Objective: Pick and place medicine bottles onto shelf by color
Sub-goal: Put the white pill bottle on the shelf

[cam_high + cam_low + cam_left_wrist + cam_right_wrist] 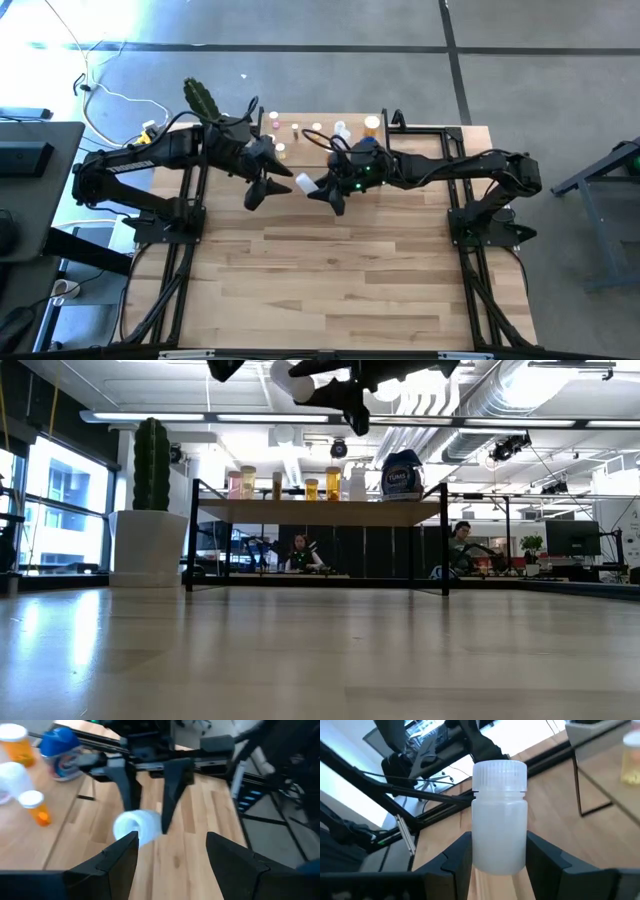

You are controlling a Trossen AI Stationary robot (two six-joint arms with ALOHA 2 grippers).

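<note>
My right gripper [322,190] is shut on a white medicine bottle [500,835] high above the table's middle, in front of the shelf [320,512]. The bottle's ribbed cap [500,772] points toward my left gripper [172,837], which is open and hovers just to the bottle's left [303,183]; whether a fingertip touches it I cannot tell. Several small pink, orange and white bottles stand on their bases on the shelf board, among them an orange one [312,488] and the squat blue one [402,475]. My right gripper pinches the white bottle by the lower part of its body [497,862], one finger [457,857] on each side. The fingers come roughly level from the table's right and lie along the bottle. It is lifted clear, lying level with its cap end sticking out past the fingertips.
A white pot with a tall green cactus [150,545] stands at the far left beside the shelf. Black frame rails [180,250] run along both table sides. The near half of the plank tabletop [330,290] holds nothing. People sit in the room beyond.
</note>
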